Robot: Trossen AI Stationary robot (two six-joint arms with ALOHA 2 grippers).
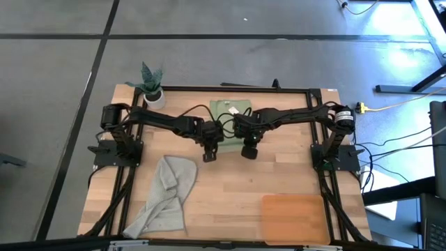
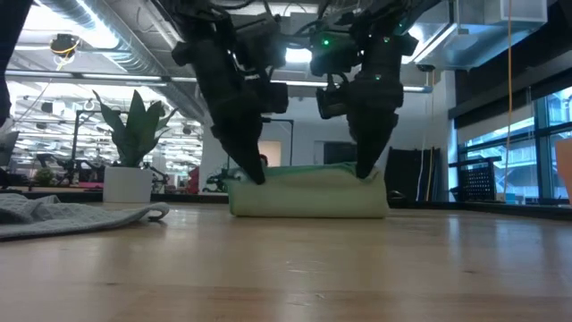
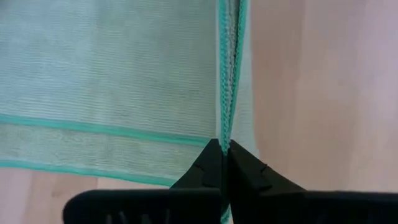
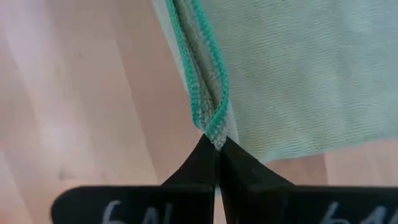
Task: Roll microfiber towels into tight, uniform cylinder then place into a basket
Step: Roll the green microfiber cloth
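With the green towel (image 1: 230, 111) folded at twelve o'clock on the table, the left gripper (image 1: 209, 156) and right gripper (image 1: 249, 152) each pinch a near corner of its edge, and should, I judge, lift evenly together to roll it straight

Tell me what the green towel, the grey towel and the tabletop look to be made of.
Green towel: soft woven cloth, likely microfiber; fine ribbed texture, brighter stitched hem. The left pincer and right pincer are each shut on its edge.
Grey towel: limp matte fabric, lying crumpled in folds; weave too small to tell.
Tabletop: pale wood planks with visible grain, smooth satin finish.
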